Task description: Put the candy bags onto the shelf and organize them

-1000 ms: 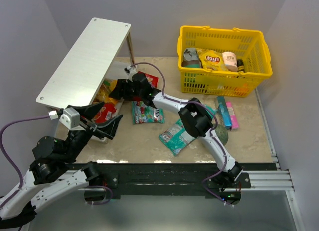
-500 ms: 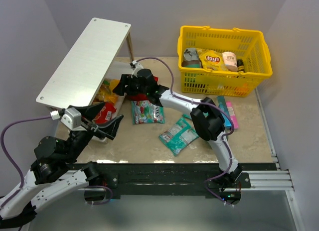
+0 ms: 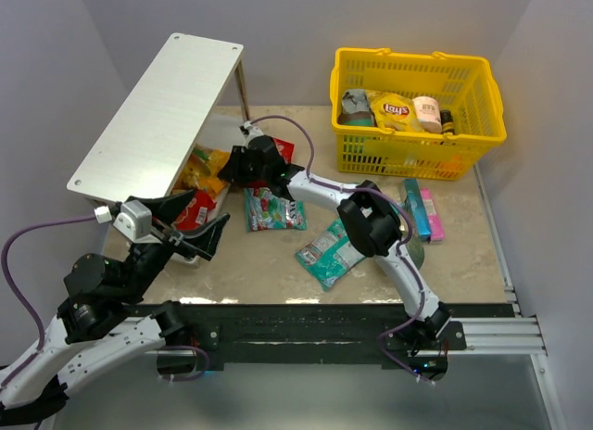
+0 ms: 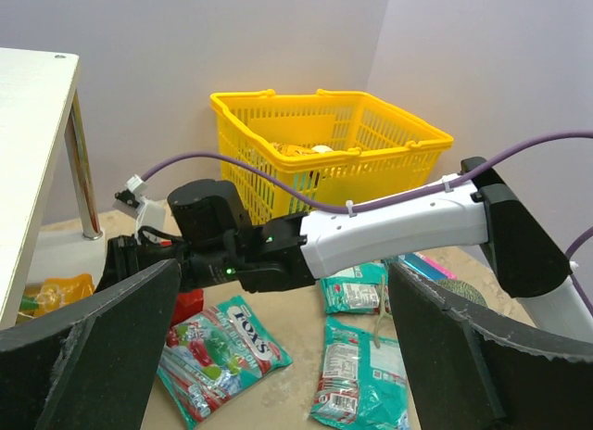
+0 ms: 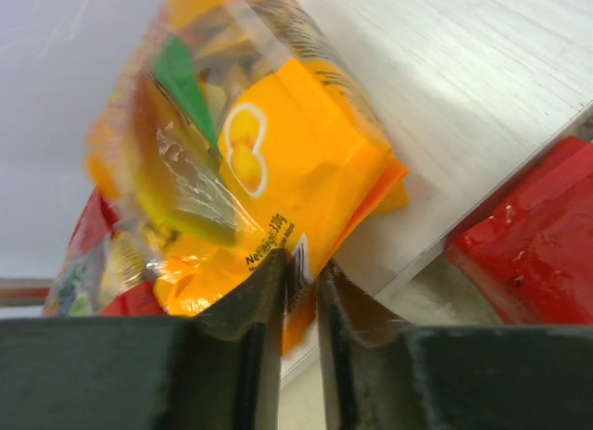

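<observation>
The right gripper [image 5: 299, 291] pinches the orange candy bag [image 5: 278, 161] by 1 edge on the low board of the shelf [image 5: 482, 69], so it should probably slide the bag flat and deeper before letting go.

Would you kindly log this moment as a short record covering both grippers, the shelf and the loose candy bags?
right gripper: shut on the edge of the orange bag
left gripper: open, holding nothing, by the near end of the shelf
shelf: top tier bare; orange bag lies on the lower tier
table: teal Fox's bag and second teal bag lie loose, not yet shelved
</observation>
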Tool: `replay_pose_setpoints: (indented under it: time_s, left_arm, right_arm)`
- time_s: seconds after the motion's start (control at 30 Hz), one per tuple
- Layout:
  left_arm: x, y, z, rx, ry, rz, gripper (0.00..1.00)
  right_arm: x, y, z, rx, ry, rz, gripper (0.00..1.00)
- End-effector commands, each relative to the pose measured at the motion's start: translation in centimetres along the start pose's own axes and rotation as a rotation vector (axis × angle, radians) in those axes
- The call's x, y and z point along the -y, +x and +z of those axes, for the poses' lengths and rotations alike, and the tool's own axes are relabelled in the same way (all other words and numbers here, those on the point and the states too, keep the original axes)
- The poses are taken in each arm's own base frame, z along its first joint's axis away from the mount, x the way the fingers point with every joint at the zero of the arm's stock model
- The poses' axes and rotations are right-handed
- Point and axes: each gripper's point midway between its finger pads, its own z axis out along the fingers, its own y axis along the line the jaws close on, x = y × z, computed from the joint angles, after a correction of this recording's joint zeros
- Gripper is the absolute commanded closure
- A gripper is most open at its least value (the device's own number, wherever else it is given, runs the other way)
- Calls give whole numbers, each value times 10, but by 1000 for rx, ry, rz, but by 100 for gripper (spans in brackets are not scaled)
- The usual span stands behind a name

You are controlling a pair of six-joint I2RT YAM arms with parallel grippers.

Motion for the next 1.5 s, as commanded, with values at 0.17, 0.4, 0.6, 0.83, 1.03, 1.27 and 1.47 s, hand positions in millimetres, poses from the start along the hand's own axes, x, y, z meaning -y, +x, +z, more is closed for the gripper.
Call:
replay_pose_setpoints:
  time_s: [0.17, 0.4, 0.6, 0.83, 1.03, 1.27, 1.47]
  left_arm:
    - [-4, -2, 3, 14, -19, 18, 1]
    - [-4, -2, 3, 16, -20, 16, 1]
    - [-4, -2, 4, 18, -17, 14, 0]
    - [-2, -2, 4, 21, -9, 9, 1]
    - [-2, -4, 3, 28, -6, 4, 0]
    - [-2, -3, 4, 25, -11, 8, 0]
    - [-2, 1, 6, 9, -10, 17, 1]
  right_arm:
    - [7, -20, -5, 48, 38, -4, 80]
    - [-11, -48, -33, 101, 50, -29, 36]
    - [-16, -67, -72, 148, 124, -18, 29]
    - [41, -77, -102, 214, 409, 75, 27]
    - [98, -72, -108, 244, 613, 163, 25]
    - [126, -55, -101, 236, 689, 194, 25]
    - [128, -37, -81, 155, 629, 157, 33]
